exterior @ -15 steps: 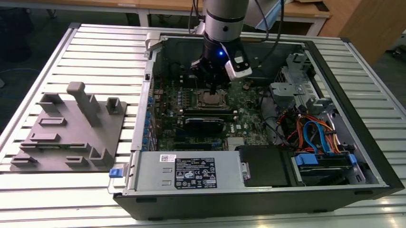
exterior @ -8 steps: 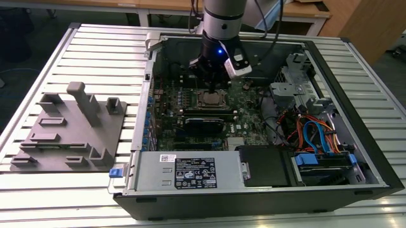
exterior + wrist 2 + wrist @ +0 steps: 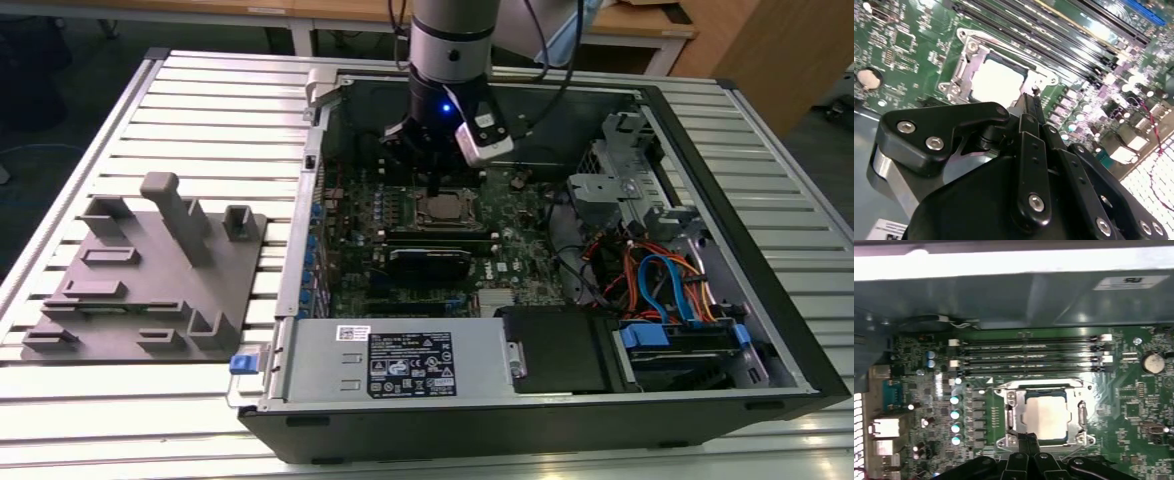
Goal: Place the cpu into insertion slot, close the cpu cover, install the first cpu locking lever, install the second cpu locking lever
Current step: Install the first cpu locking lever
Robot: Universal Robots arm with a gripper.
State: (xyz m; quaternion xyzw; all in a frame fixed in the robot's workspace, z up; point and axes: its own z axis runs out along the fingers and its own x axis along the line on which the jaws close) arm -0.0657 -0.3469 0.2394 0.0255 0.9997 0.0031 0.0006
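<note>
Exterior view: my arm reaches down into the open case, and the gripper hangs just over the slot, where the cpu lies flat on the board; a grey fixture sits well apart on the exterior view's left. Second wrist view: the gripper has its fingers drawn together on nothing I can make out, the tips poised at the edge of the cover, which lies down around the bright cpu. First wrist view: the cpu sits square in its seat with the cover framing it, the gripper just beside the frame's near rail, and the memory slots run along the far side. I cannot tell from here whether either locking lever is latched. By my reading the work now stands at the levers, and doing it well means keeping the fingers narrow, bearing only on the thin lever bar rather than on the cpu's top or the cover's open middle, pushing slowly and evenly, and staying clear of the small capacitors beside the slot.
</note>
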